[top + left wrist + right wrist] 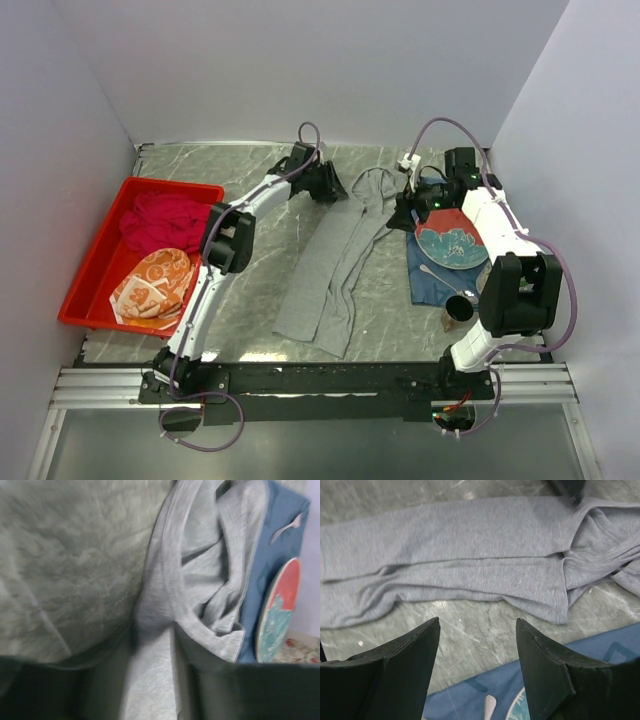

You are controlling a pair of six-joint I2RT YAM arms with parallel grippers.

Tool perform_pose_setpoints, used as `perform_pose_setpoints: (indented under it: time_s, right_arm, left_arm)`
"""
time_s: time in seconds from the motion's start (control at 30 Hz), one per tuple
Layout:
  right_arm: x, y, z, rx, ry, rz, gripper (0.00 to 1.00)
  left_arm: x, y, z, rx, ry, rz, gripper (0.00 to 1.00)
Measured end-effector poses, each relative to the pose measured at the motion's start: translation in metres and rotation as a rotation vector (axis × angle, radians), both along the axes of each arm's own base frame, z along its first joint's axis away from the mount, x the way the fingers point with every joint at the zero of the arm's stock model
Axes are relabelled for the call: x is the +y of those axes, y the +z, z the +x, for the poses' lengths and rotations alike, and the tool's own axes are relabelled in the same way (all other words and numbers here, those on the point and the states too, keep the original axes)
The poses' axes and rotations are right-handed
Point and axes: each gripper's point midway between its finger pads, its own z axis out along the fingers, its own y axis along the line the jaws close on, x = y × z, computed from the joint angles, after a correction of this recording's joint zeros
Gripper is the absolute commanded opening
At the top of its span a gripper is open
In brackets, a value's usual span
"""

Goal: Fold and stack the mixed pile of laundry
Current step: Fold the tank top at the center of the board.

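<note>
The long grey garment (200, 580) runs from 6 o'clock to 12, bunched in folds at centre. Its lower strip lies between the blurred dark fingers (250, 692) of the left claw (155, 695). Marble tabletop (65, 570) fills 9 o'clock. A blue cloth (260, 575) lies at 3, carrying a white fork (287, 526) at 2 and a red-and-teal plate (280, 615) at 4.

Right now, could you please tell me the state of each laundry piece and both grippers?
Grey garment: unfolded, stretched lengthwise on the table, far end bunched.
Crimson shirt: crumpled in the red tray.
Patterned cloth: lying loosely at the tray's near end.
Left gripper: fingers astride the garment's far end; grip unclear.
Right gripper: open, empty, over the table.
</note>
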Motion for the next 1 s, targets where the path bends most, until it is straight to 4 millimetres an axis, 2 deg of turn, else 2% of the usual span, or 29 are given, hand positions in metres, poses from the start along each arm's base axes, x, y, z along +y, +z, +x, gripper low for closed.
perform_pose_setpoints:
  time_s: [0.03, 0.07, 0.2, 0.3, 0.4, 0.53, 0.6, 0.63, 0.67, 0.73, 0.77, 0.83, 0.9, 0.97, 1.0]
  right_arm:
    - [0.000, 0.001, 0.001, 0.006, -0.012, 0.011, 0.69]
    - [0.001, 0.002, 0.002, 0.015, -0.023, 0.019, 0.69]
    - [0.002, 0.000, 0.005, 0.048, -0.052, 0.039, 0.69]
    - [0.003, -0.009, 0.008, 0.090, -0.071, 0.046, 0.69]
    - [0.001, -0.022, 0.015, 0.143, -0.101, 0.038, 0.69]
    - [-0.004, -0.038, 0.028, 0.208, -0.162, 0.015, 0.68]
    - [-0.005, -0.043, 0.036, 0.228, -0.188, 0.002, 0.68]
    - [-0.005, -0.044, 0.041, 0.232, -0.197, -0.006, 0.68]
    - [-0.005, -0.046, 0.047, 0.238, -0.210, -0.015, 0.68]
    - [-0.001, -0.048, 0.059, 0.240, -0.219, -0.033, 0.68]
    - [0.004, -0.048, 0.063, 0.243, -0.213, -0.041, 0.68]
    - [0.018, -0.048, 0.065, 0.234, -0.175, -0.049, 0.69]
    - [0.036, -0.050, 0.056, 0.220, -0.096, -0.059, 0.71]
    - [0.061, -0.048, 0.038, 0.174, 0.045, -0.061, 0.78]
    - [0.072, -0.049, 0.025, 0.138, 0.133, -0.066, 0.99]
  left_arm:
    - [-0.003, -0.005, -0.002, 0.014, 0.000, 0.000, 0.17]
    - [-0.006, -0.009, -0.004, 0.025, -0.001, -0.006, 0.02]
    - [-0.011, -0.013, -0.008, 0.041, 0.006, -0.010, 0.01]
    - [-0.003, -0.012, -0.007, 0.036, 0.034, -0.001, 0.01]
    - [0.022, -0.013, -0.010, 0.059, 0.103, 0.034, 0.01]
    - [0.090, -0.013, -0.004, 0.092, 0.258, 0.102, 0.01]
    - [0.129, -0.014, 0.006, 0.102, 0.337, 0.125, 0.13]
    - [0.142, -0.014, 0.010, 0.103, 0.360, 0.129, 0.19]
    - [0.161, -0.014, 0.017, 0.104, 0.396, 0.133, 0.35]
    - [0.182, -0.012, 0.023, 0.098, 0.427, 0.132, 0.46]
    - [0.187, -0.007, 0.026, 0.083, 0.433, 0.131, 0.57]
    - [0.191, 0.003, 0.027, 0.048, 0.425, 0.143, 0.63]
    - [0.189, 0.015, 0.023, 0.014, 0.402, 0.152, 0.68]
    - [0.186, 0.038, 0.018, -0.049, 0.357, 0.170, 0.73]
    - [0.185, 0.051, 0.016, -0.086, 0.339, 0.176, 0.74]
